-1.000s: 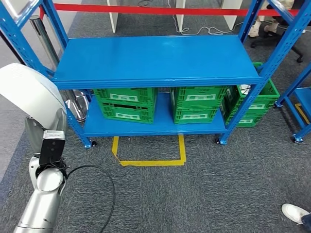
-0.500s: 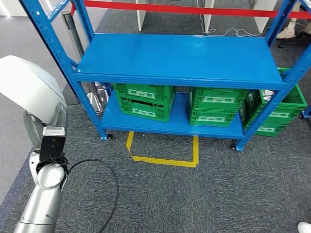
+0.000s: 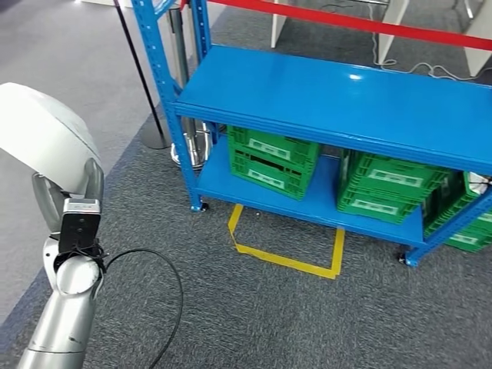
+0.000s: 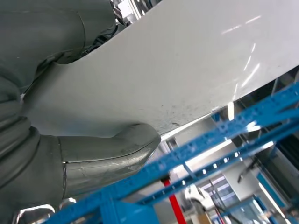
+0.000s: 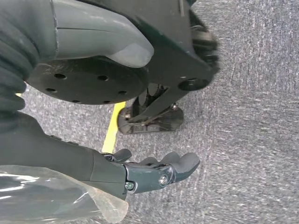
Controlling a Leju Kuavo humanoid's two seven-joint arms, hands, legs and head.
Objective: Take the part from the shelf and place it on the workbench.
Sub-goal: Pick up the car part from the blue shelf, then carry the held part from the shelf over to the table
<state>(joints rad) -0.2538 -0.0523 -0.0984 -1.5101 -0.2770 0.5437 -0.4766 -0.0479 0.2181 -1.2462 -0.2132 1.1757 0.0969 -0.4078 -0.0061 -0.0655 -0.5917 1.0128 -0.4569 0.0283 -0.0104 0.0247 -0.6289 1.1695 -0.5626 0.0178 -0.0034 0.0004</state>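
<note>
At the robot's left side, the part (image 3: 41, 134) is off the shelf (image 3: 348, 100) and in the left hand (image 3: 64, 188). It's a broad, pale, curved panel.

- Key relation: the panel sits directly above the left hand and rises from the grip out past the left edge of the head view. It leans over the wrist rather than hanging below it.
- Left wrist view: the thick grey thumb (image 4: 105, 154) lies flat against the underside of the panel (image 4: 183, 60). The fingers are clamped on it as far as I can judge. The far-side fingers are hidden by the panel itself.
- The right hand (image 5: 70, 154) hangs low over the carpet, holding nothing. Its dark fingers (image 5: 166, 170) are loosely extended, well apart from the thumb.
- The left arm is the only one in play for the placement. The right is too low to help steady the panel.
- The shelf lies ahead and to the right, at an angle to the robot. I can't tell which way the workbench lies.
- My read: carry phase. The overhang past the hand is the thing to watch for clearance against the blue upright (image 3: 159, 69).

Writing:
- The green crates (image 3: 270, 157) on the lower deck carry white label strips, too small to read.
- I can't make out any brand or print on the panel.
- A yellow floor outline (image 3: 284, 257) marks the bay in front of the shelf.
</note>
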